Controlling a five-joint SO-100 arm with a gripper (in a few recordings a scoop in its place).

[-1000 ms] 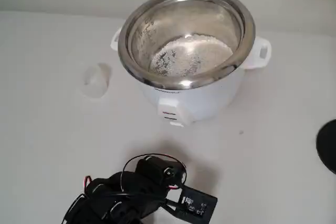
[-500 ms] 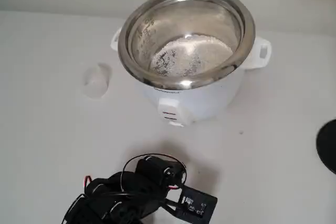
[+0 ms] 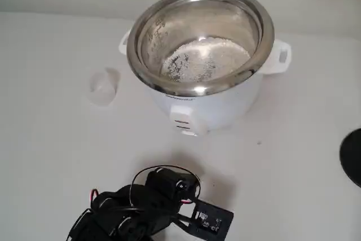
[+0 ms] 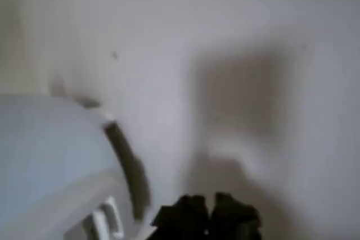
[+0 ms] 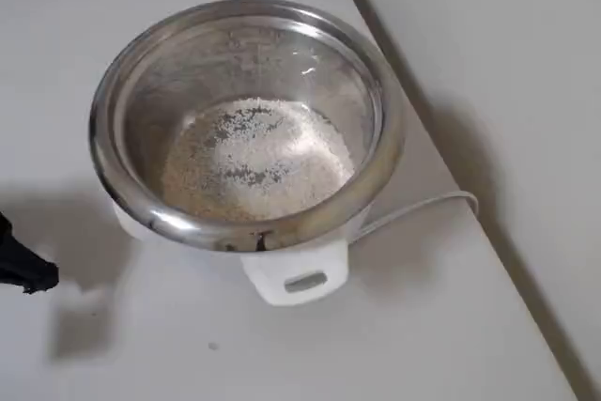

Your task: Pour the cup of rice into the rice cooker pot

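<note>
The cup [image 3: 104, 86] stood on the table [image 3: 51, 156] just left of the pot [image 3: 200, 40] in the fixed view, apart from the cooker body [image 3: 217, 108] and near its left handle [image 3: 123, 43]. It looked upright and pale; whether any grains were left in it could not be told. Rice [image 5: 254, 157] lay in a patchy layer over the bottom of the pot [image 5: 244, 119], with bare steel showing through in places, so the pour itself read as done and the cup as set down beside the cooker. The cooker's front switch panel [image 3: 183, 123] faced the arm.

The arm [image 3: 146, 210] was folded low at the near edge of the table, well in front of the pot and well apart from the cup. In the wrist view the gripper [image 4: 209, 217] showed as two dark fingertips close together at the bottom edge, with nothing between them; the blur made it impossible to tell whether they were fully closed. The pale curved mass at the left of that view was probably the cooker, though it was too soft to be sure.

By my judgement the task was at its end, or nearly so. If rice remained in the cup, the next move would call for reaching out left of the pot, spreading the fingers around the cup, and lifting it over the rim before tipping.
</note>
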